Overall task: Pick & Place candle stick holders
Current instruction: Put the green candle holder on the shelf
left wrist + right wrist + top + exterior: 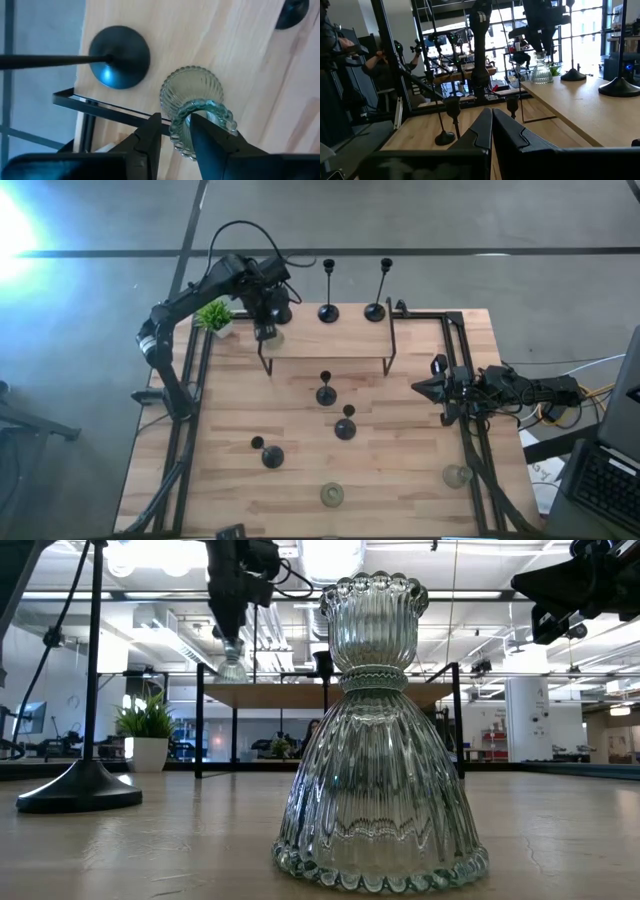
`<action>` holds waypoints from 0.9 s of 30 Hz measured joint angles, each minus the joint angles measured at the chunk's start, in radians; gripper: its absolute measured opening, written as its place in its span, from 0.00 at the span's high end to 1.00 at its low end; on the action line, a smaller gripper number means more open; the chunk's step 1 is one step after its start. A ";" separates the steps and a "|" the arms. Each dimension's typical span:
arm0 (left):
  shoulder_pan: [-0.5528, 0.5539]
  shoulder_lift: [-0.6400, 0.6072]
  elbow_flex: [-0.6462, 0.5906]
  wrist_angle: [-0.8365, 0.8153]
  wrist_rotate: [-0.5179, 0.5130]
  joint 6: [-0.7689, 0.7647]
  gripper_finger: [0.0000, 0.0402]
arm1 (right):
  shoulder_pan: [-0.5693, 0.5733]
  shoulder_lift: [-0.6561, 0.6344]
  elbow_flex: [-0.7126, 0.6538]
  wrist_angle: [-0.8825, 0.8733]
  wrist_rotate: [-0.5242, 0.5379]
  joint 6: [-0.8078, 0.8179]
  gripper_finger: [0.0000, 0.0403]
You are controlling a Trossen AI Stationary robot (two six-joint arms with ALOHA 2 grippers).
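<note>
Left gripper (175, 131) jaws clamp glass holder (196, 107) at shelf (340, 340); right gripper (491, 127) jaws closed; no writing legible.

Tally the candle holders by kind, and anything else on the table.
Black domed-base stemmed candle holders: 6
Clear ribbed glass candle holders: 3, one in the left gripper
Small green potted plant: 1
Total: 10; right gripper idle at right edge.

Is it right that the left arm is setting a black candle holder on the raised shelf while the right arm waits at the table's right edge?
Not quite. The left gripper holds a clear glass holder, not a black one, as the left wrist view shows. The rest stands: it is at the raised shelf, and the right gripper waits at the right edge.
</note>
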 joint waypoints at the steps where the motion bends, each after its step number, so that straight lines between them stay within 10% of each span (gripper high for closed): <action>1: 0.000 0.000 0.000 0.008 -0.002 0.004 0.74 | 0.000 0.000 0.000 0.000 0.000 0.000 0.98; 27: 0.001 -0.002 0.000 0.075 -0.081 0.023 0.73 | 0.000 0.000 0.000 0.000 0.000 0.000 0.98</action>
